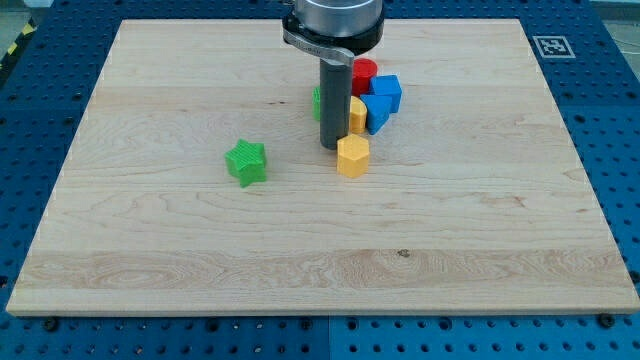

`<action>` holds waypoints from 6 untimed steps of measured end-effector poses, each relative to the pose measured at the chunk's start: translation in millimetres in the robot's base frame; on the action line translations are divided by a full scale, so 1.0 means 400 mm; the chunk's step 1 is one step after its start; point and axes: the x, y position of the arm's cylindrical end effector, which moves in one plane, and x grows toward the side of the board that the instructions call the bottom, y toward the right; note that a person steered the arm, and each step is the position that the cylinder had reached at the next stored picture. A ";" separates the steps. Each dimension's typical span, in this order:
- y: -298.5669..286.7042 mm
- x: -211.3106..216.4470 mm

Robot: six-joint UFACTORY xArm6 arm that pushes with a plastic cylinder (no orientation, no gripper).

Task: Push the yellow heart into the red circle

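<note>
My tip [331, 148] has no fingers to spread or close and rests on the tabletop [150, 250], the yellow heart [352, 156] touching its right side and the red circle [364, 72] beyond, toward the view's top.

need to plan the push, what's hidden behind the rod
A green block peeks out at the rod's left, mostly covered. A yellow block, partly covered, shows at its right. My tip is beside the yellow hexagon.
</note>
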 end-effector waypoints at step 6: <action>0.041 -0.235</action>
